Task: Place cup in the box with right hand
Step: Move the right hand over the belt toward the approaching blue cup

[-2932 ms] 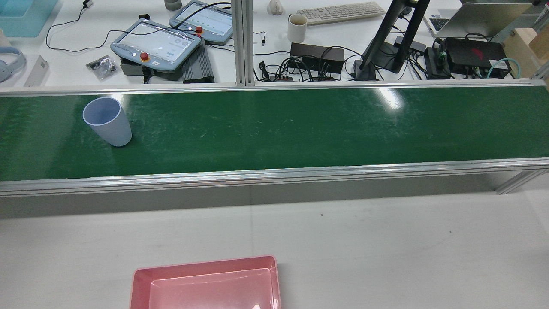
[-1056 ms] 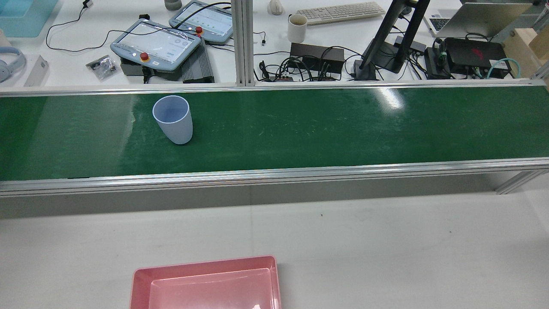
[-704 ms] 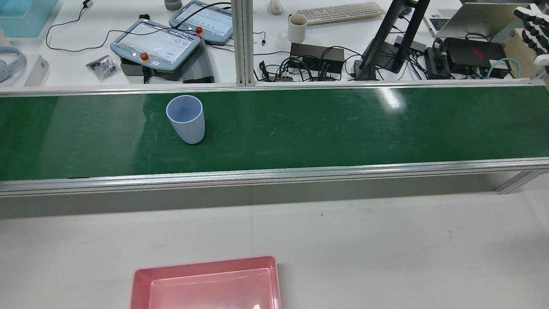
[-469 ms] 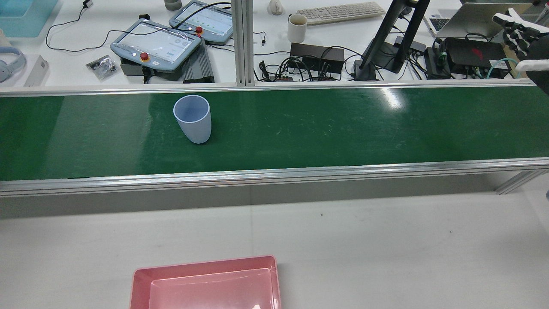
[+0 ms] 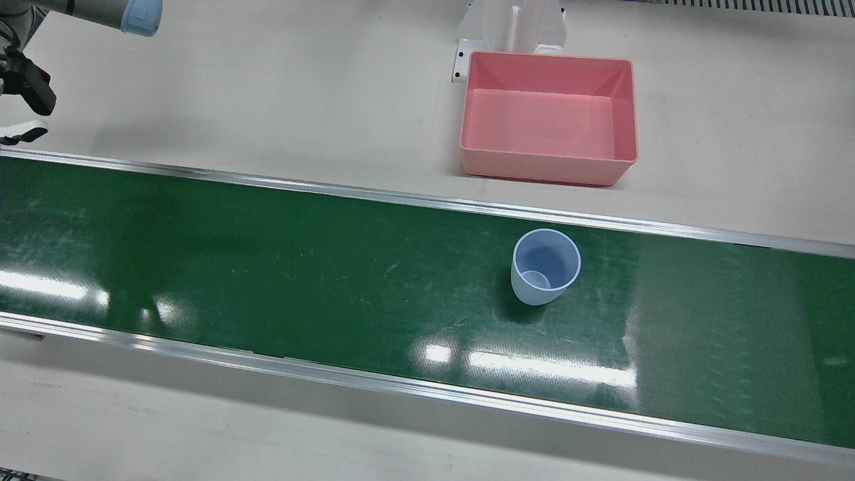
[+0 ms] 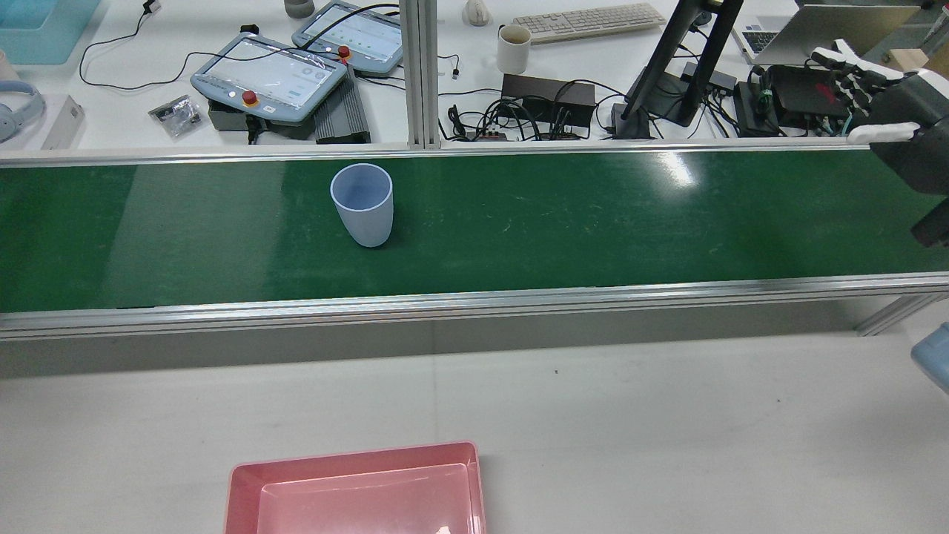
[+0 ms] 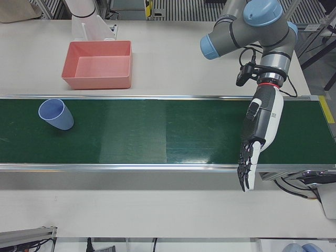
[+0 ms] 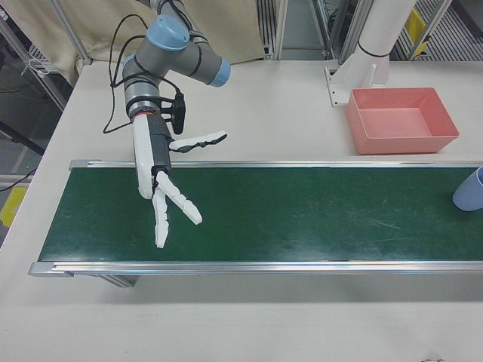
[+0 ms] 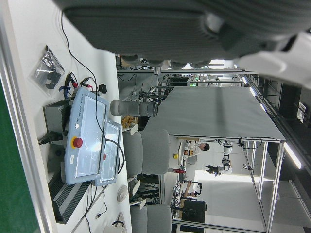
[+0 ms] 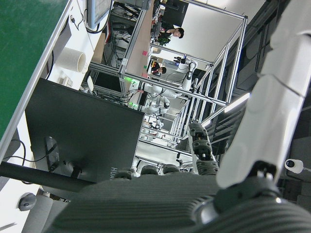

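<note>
On the green belt (image 5: 280,267) the cup (image 5: 545,266) stands upright, well apart from the right hand (image 8: 167,188), fingers spread wide, empty. It should approach sideways, wrapping the wall without tipping it.

Across the middle of my rear view runs the green conveyor belt (image 6: 519,222). Beyond it, upper left, I see two teach pendants (image 6: 270,74) overlapping, with headphones (image 6: 15,111) at the far left edge. Top center sits a white mug (image 6: 513,49) beside a keyboard (image 6: 589,21); a monitor stand (image 6: 682,67) rises right of them.
</note>
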Controlling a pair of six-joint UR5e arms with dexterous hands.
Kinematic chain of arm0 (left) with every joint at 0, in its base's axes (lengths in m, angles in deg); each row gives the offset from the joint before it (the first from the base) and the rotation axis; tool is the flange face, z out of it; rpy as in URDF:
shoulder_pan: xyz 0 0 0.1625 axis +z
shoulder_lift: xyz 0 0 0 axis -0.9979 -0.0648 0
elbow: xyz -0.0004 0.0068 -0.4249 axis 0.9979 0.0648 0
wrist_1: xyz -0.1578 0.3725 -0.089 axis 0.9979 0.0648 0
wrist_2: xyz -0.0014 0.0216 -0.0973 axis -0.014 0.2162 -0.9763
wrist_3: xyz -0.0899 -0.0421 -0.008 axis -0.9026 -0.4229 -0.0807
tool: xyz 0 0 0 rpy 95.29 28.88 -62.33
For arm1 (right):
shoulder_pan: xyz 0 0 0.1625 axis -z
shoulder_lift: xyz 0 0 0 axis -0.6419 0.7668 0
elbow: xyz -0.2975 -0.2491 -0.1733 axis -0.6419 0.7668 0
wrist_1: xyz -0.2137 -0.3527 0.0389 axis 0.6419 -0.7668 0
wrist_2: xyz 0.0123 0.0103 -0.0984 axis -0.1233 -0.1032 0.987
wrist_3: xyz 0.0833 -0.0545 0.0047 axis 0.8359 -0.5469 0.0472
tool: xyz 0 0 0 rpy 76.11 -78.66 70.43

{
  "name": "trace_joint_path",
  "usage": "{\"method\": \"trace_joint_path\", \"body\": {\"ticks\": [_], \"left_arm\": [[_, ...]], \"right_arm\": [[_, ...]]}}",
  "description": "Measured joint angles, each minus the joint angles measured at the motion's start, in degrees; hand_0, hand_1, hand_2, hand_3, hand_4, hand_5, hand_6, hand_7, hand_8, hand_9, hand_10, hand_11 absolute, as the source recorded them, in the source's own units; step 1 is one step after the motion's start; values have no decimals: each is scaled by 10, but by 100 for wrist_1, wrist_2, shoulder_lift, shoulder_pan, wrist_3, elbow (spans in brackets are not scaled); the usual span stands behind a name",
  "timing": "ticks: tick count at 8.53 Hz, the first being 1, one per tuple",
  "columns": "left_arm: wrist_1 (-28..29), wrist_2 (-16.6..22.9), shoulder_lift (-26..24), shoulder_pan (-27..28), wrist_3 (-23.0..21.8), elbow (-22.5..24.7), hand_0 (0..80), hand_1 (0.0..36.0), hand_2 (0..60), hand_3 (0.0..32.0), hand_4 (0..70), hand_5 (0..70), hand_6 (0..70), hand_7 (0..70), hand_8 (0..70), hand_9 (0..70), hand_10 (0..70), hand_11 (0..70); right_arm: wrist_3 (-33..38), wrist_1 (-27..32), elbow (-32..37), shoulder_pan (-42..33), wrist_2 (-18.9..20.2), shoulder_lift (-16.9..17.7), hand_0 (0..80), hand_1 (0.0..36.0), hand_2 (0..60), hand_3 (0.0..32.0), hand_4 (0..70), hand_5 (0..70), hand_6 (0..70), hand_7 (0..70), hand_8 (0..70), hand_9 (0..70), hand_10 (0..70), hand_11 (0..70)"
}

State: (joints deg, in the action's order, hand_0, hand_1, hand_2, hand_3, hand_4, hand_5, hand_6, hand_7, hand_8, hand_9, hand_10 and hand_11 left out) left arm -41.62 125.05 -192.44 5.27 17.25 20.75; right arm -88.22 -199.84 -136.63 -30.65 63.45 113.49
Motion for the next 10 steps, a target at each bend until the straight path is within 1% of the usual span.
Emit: {"method": "trace_joint_path", "body": {"ticks": [1, 3, 4, 5, 6, 7, 8, 9, 10], "left_arm": [[0, 0, 0, -1, 0, -2, 0, 0, 0, 0, 0, 0, 0, 0, 0, 0, 0, 0], [0, 0, 0, 1, 0, 1, 0, 0, 0, 0, 0, 0, 0, 0, 0, 0, 0, 0], [0, 0, 0, 1, 0, 7, 0, 0, 0, 0, 0, 0, 0, 0, 0, 0, 0, 0], [1, 0, 0, 0, 0, 10, 0, 0, 0, 0, 0, 0, 0, 0, 0, 0, 0, 0], [0, 0, 0, -1, 0, 12, 0, 0, 0, 0, 0, 0, 0, 0, 0, 0, 0, 0], [0, 0, 0, -1, 0, 13, 0, 0, 0, 0, 0, 0, 0, 0, 0, 0, 0, 0], [0, 0, 0, -2, 0, 13, 0, 0, 0, 0, 0, 0, 0, 0, 0, 0, 0, 0], [0, 0, 0, -2, 0, 13, 0, 0, 0, 0, 0, 0, 0, 0, 0, 0, 0, 0], [1, 0, 0, -2, 0, 13, 0, 0, 0, 0, 0, 0, 0, 0, 0, 0, 0, 0]], "right_arm": [[88, -4, 11, 12, -12, 23, 489, 163, 43, 0, 0, 40, 8, 0, 0, 0, 0, 0], [174, -13, 60, 30, -50, 63, 484, 167, 82, 0, 8, 38, 13, 2, 0, 0, 0, 0], [188, -13, 109, 44, -137, 53, 482, 169, 95, 0, 18, 37, 14, 6, 0, 0, 0, 0], [220, -33, 147, 66, -218, 42, 482, 172, 116, 0, 43, 36, 15, 15, 0, 0, 0, 0], [281, -145, 159, 84, -261, 30, 482, 178, 143, 0, 60, 35, 17, 25, 0, 0, 0, 0], [361, -345, 153, 104, -277, 12, 482, 188, 169, 0, 61, 36, 19, 32, 0, 0, 0, 0], [425, -526, 162, 120, -281, -49, 481, 192, 182, 0, 54, 36, 18, 32, 0, 0, 0, 0], [456, -638, 170, 149, -283, -128, 482, 188, 166, 0, 44, 36, 17, 29, 0, 0, 0, 0], [452, -693, 146, 185, -283, -230, 484, 176, 116, 0, 20, 37, 12, 8, 0, 0, 0, 0]]}}
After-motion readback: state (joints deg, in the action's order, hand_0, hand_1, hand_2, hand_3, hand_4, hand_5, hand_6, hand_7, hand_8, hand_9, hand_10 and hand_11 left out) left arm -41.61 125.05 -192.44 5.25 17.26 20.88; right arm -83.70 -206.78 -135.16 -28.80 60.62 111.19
